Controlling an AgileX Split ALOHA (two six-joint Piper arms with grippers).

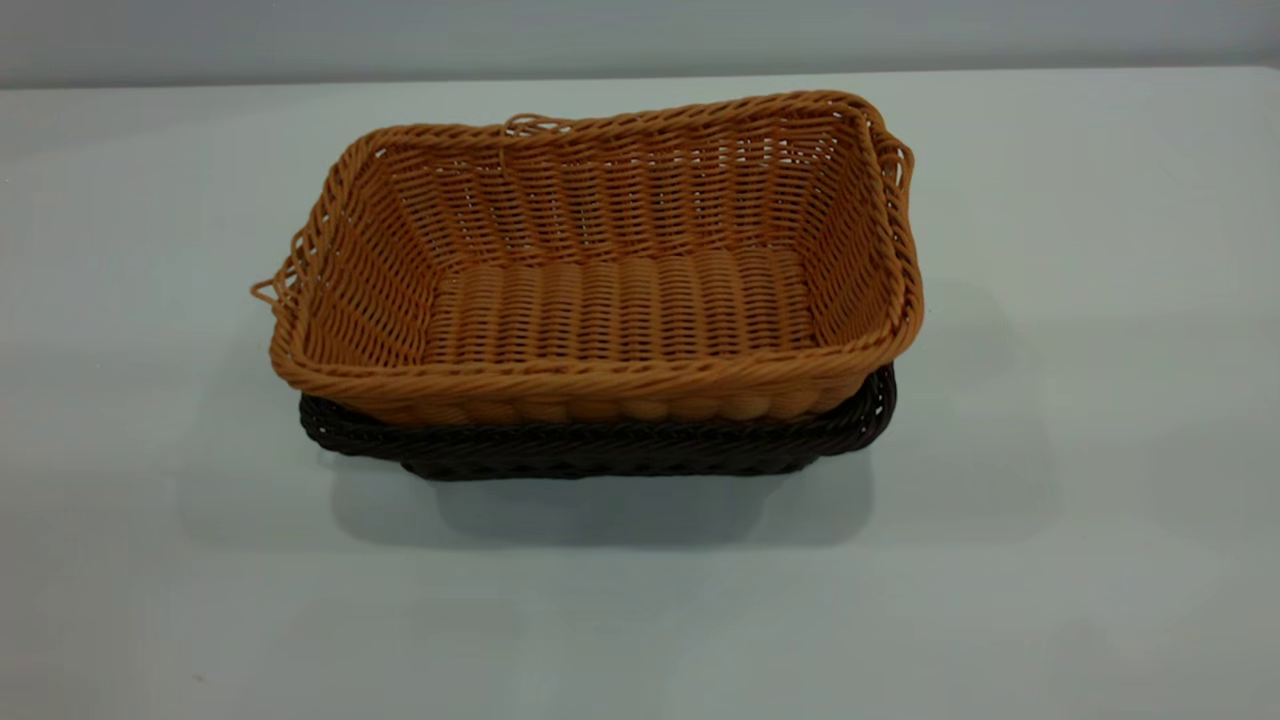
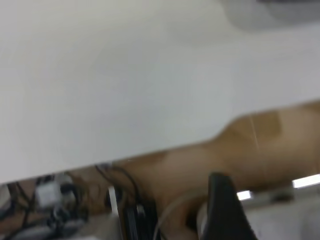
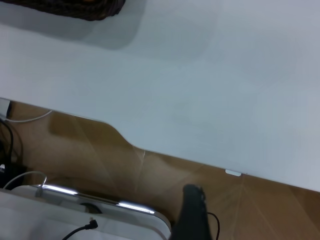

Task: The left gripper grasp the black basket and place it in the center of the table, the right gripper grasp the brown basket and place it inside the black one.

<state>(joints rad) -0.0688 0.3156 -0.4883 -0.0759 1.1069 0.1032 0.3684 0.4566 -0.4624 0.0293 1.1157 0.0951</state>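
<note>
Left gripper (image 2: 225, 210) and right gripper (image 3: 192, 212) — finger spacing cannot be told — hang off the edge of the table (image 1: 1100, 300), well apart from the brown basket (image 1: 600, 270), nested inside the black basket (image 1: 600, 445) mid-table.

No legible text or labels anywhere.
</note>
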